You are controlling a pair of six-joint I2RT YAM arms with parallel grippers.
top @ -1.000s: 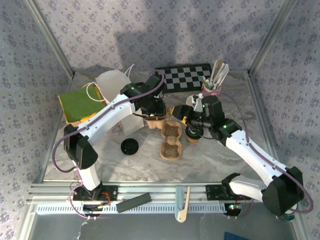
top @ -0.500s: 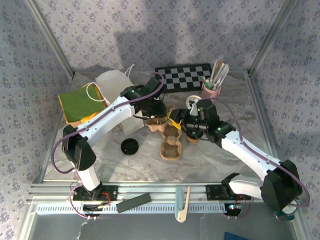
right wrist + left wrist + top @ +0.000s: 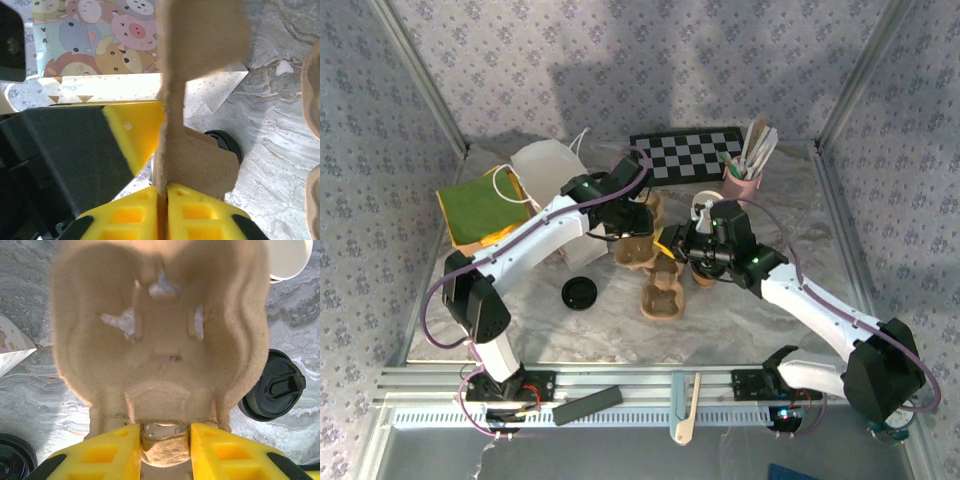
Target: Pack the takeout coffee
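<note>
- At the left of the marbled table (image 3: 520,320), a white paper bag (image 3: 542,165) stands beside a green cloth (image 3: 480,205). A loose black lid (image 3: 579,293) lies nearer you.
- Centre-left, your left gripper (image 3: 628,240) is clenched on the middle of the brown pulp tray (image 3: 660,290), with its yellow fingers (image 3: 107,452) pinching the narrow bridge between the two pockets.
- Centre-right, your right gripper (image 3: 670,244) grasps the same tray, its pads (image 3: 200,215) pressed flat on a thin wall.
- Just right of the tray, the takeout coffee (image 3: 706,276) stands on the table, partly under your right arm (image 3: 800,300) and not in a pocket.
- Far right, a pink cup of stirrers (image 3: 742,183) stands by the checkerboard (image 3: 688,155).
</note>
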